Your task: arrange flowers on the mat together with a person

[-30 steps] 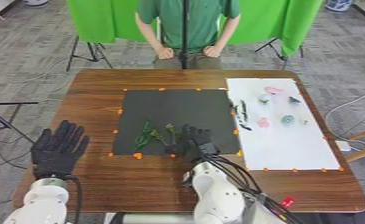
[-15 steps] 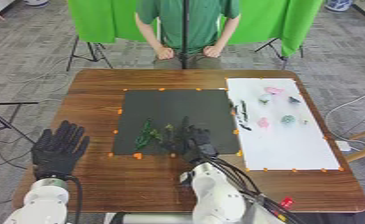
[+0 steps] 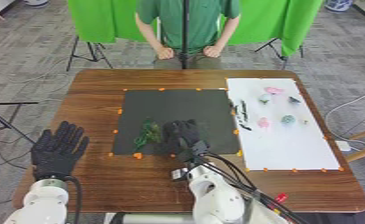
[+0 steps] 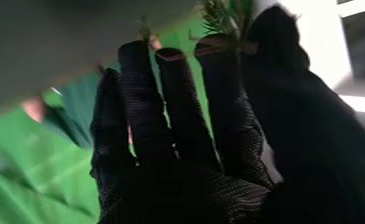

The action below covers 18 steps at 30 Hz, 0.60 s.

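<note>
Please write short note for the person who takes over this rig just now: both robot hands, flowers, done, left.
Left robot hand: open, over the table's near left side, holding nothing.
Right robot hand: over the black mat, right beside greenery; I cannot tell if it grips any.
Flowers: pink flowers and a round green piece lie on the white sheet.
Done: greenery is on the black mat.
Left: probably finish placing greenery, then perhaps add the flowers.

Mat [image 3: 165, 102]: dark grey. Sheet [image 3: 289, 147], 3 o'clock of mat: white. Curtain [image 3: 103, 22], 12 o'clock: green. Table [image 3: 116, 185]: brown, wood-grained. Sprigs [image 3: 146, 135]: green.
</note>
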### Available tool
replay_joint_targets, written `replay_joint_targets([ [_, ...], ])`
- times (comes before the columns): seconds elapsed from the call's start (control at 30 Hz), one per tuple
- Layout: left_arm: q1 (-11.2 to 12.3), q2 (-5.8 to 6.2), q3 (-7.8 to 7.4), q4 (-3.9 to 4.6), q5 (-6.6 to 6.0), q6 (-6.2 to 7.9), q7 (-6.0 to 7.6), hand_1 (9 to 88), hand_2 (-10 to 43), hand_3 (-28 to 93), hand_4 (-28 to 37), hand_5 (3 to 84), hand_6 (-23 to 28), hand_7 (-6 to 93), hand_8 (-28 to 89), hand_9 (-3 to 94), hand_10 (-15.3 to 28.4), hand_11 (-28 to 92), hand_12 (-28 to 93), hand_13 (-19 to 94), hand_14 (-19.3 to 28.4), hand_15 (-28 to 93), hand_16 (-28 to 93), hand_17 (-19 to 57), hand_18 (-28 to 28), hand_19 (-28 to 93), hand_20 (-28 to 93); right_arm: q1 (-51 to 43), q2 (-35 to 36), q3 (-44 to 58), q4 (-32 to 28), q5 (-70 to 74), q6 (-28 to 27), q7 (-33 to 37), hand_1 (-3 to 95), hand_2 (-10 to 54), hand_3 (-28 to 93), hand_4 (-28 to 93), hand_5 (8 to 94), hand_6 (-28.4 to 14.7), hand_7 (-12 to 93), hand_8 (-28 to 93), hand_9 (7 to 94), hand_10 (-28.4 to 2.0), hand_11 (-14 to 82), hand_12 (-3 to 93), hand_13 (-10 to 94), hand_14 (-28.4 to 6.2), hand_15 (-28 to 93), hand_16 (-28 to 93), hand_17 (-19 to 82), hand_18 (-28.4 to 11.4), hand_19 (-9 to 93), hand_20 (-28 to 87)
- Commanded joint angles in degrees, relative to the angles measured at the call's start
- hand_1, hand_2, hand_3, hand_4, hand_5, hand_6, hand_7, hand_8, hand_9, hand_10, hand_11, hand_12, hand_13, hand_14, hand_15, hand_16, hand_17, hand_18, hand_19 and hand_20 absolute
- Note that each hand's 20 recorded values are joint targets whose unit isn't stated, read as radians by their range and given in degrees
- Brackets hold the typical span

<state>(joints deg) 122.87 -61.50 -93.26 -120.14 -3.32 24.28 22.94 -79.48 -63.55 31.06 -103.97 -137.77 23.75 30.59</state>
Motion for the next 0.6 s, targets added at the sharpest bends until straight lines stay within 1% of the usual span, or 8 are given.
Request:
replay_joint_targets([
  [0.03,0.8,0.01,0.29,0.07,-0.15,0.83,-0.21,31.2,13.3,77,-28.3,49.8,10.0,21.6,-12,43.5,15.3,28,8,34,17.2,45,-11,-6.5,16.4,45,11,0.0,0.3,-0.3,-0.7,-2.4,-3.5,3.5,55.6,-9.5,56,-28,71.0,-1.0,50,-2,58.9,-17.1,23.5,16.5,47,-16.3,34,13,10,-23.0,59,3],
  [0.13,0.9,-0.26,0.3,0.06,-0.1,1.0,-0.38,31.2,13.2,77,-28.3,49.8,10.0,21.6,-12,43.6,15.4,29,8,33,17.2,45,-11,-6.5,16.5,45,11,-0.3,0.2,0.3,-1.1,-1.1,-4.4,4.1,51.1,-5.9,61,-28,75.5,-1.0,43,-4,60.6,-16.9,22.3,16.2,48,-16.2,33,13,10,-22.9,58,4],
  [0.17,0.9,-0.3,0.26,0.04,-0.19,1.02,-0.41,31.1,13.3,77,-28.3,49.8,10.0,21.6,-12,43.6,15.5,29,8,33,17.1,45,-11,-6.5,16.5,45,11,-0.3,0.2,0.3,-1.3,-1.1,-4.8,4.7,48.7,-2.9,63,-28,76.8,-0.6,40,-3,60.8,-16.9,22.0,16.1,48,-16.2,33,14,10,-22.9,58,4],
  [0.23,0.9,-0.4,0.21,0.04,-0.05,0.96,-0.48,31.1,13.4,77,-28.3,49.8,10.1,21.5,-12,43.6,15.5,29,8,33,17.2,45,-11,-6.5,16.5,45,11,-0.5,0.3,0.6,-1.5,0.1,-4.5,5.2,42.7,5.7,67,-28,79.3,0.4,31,-10,61.5,-17.6,20.6,15.8,48,-16.5,33,14,10,-22.9,57,5],
  [0.3,1.0,-0.45,0.16,0.01,-0.12,0.95,-0.42,30.9,13.7,77,-28.3,49.9,10.1,21.5,-12,43.6,15.6,29,8,33,17.3,45,-11,-6.5,16.5,45,11,-0.7,0.3,0.8,-1.7,1.6,-3.6,5.8,37.4,15.8,68,-28,79.7,-0.8,26,-15,61.9,-18.2,19.2,15.6,49,-16.8,32,14,10,-22.8,57,5],
  [0.4,1.2,-0.55,-0.01,-0.11,-0.11,1.04,-0.51,30.7,14.1,77,-28.3,49.9,10.1,21.5,-12,43.7,15.7,29,8,33,17.3,45,-11,-6.5,16.5,45,11,-1.1,0.4,1.5,-2.6,4.1,-2.6,6.7,33.5,23.7,64,-28,79.3,-2.6,22,-14,62.8,-19.0,17.9,15.7,49,-17.7,32,14,10,-22.4,56,6],
  [0.47,1.0,-0.61,-0.06,-0.02,-0.28,1.14,-0.64,30.5,14.3,77,-28.3,49.9,10.1,21.4,-12,43.7,15.7,29,8,33,17.3,45,-11,-6.5,16.5,45,11,-1.2,0.8,1.8,-3.2,4.2,-2.7,7.2,29.3,25.5,65,-28,79.0,-3.9,20,-13,63.2,-19.8,17.4,15.9,49,-18.7,32,14,9,-22.7,56,6],
  [0.6,1.4,-0.88,-0.35,-0.28,-0.24,0.85,-0.48,30.2,14.7,77,-28.3,49.9,10.1,21.4,-12,43.7,15.8,29,8,33,17.4,45,-11,-6.5,16.5,45,11,-1.7,2.6,2.5,-5.5,5.1,-1.4,7.2,22.7,18.7,75,-28,73.5,-5.6,21,-13,61.0,-21.6,18.3,15.7,47,-20.1,35,13,9,-24.4,58,5],
])
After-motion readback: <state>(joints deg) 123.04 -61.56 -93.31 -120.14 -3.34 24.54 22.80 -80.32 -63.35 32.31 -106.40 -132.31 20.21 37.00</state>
